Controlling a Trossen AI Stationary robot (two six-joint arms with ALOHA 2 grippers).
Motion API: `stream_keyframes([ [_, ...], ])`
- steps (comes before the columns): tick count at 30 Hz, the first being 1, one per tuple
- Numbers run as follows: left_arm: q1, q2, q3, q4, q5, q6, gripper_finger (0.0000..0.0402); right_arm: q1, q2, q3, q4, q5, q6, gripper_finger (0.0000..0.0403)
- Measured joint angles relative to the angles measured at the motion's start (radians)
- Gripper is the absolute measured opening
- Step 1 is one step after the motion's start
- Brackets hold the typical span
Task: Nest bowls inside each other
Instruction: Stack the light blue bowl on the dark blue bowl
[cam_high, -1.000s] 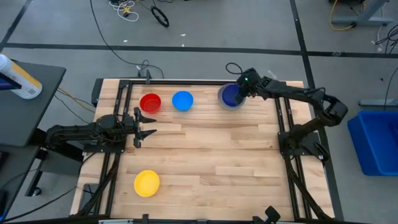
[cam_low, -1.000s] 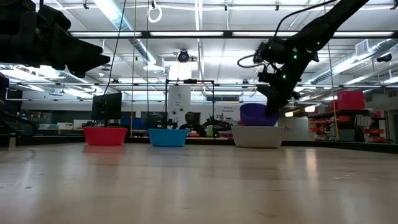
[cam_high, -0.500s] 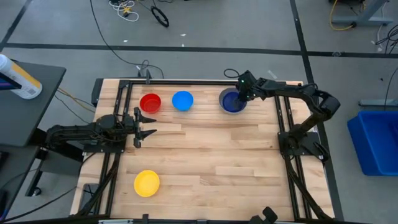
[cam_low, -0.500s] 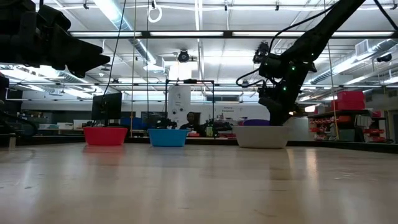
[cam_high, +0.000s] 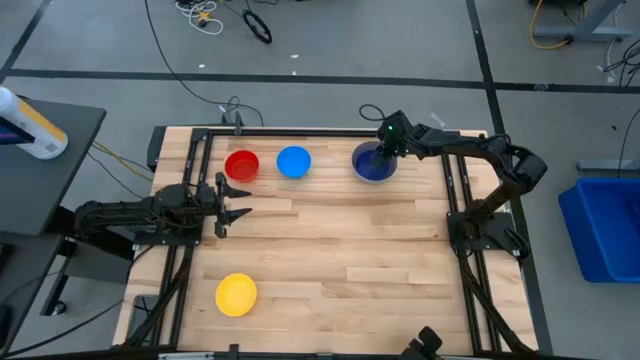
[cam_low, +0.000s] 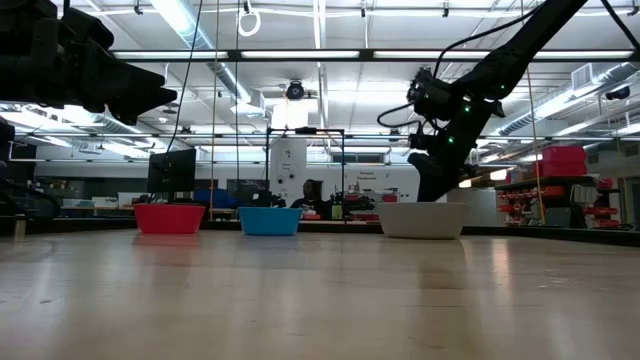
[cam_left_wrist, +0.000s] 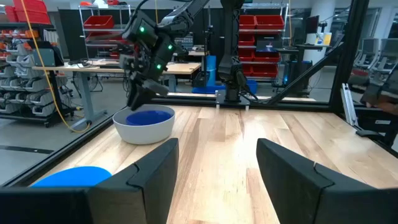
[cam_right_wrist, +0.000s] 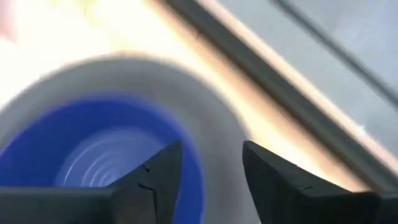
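The dark blue bowl (cam_high: 372, 162) sits nested inside the grey bowl (cam_low: 420, 218) at the table's far edge, right of centre. My right gripper (cam_right_wrist: 205, 162) slants down over their far-right rim, open, one finger over the blue bowl's inside (cam_right_wrist: 118, 149) and one over the grey rim (cam_right_wrist: 217, 124). The red bowl (cam_high: 242, 166) and the light blue bowl (cam_high: 293, 161) stand side by side at the far left. The yellow bowl (cam_high: 236, 294) rests near the front left. My left gripper (cam_high: 235, 200) waits open and level at the left edge.
A black frame rail (cam_high: 330, 131) runs along the table's far edge just behind the bowls. Bare wood (cam_high: 340, 240) fills the middle and right of the table.
My right gripper has gone down with the dark blue bowl, which hung tilted above the grey bowl and has sunk into it until it no longer shows above the grey rim in the low view. The gripper has let the bowl go.
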Motion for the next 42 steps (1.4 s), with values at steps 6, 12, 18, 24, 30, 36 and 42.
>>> stream_keyframes([
  [6, 0.000, 0.003, 0.000, 0.000, -0.001, 0.001, 0.0224, 0.061, -0.021, 0.056, 0.129, -0.073, 0.015, 0.0191],
  [12, 0.000, 0.042, 0.000, 0.001, -0.010, 0.011, 0.0224, 0.163, 0.033, 0.216, 0.098, -0.232, 0.071, 0.0185],
  [18, 0.000, 0.075, -0.001, 0.018, -0.030, 0.003, 0.0224, 0.230, 0.201, 0.436, -0.026, -0.310, 0.136, 0.0184],
  [24, 0.000, 0.085, -0.003, 0.034, -0.034, -0.003, 0.0224, 0.270, 0.405, 0.641, -0.153, -0.345, 0.153, 0.0181],
  [30, 0.000, 0.085, -0.003, 0.039, -0.034, -0.008, 0.0224, 0.274, 0.521, 0.781, -0.206, -0.380, 0.170, 0.0181],
  [36, 0.000, 0.085, -0.003, 0.045, -0.034, -0.008, 0.0224, 0.250, 0.573, 0.831, -0.236, -0.410, 0.208, 0.0181],
  [42, 0.000, 0.085, -0.002, 0.054, -0.034, -0.008, 0.0224, 0.237, 0.578, 0.831, -0.211, -0.446, 0.246, 0.0177],
])
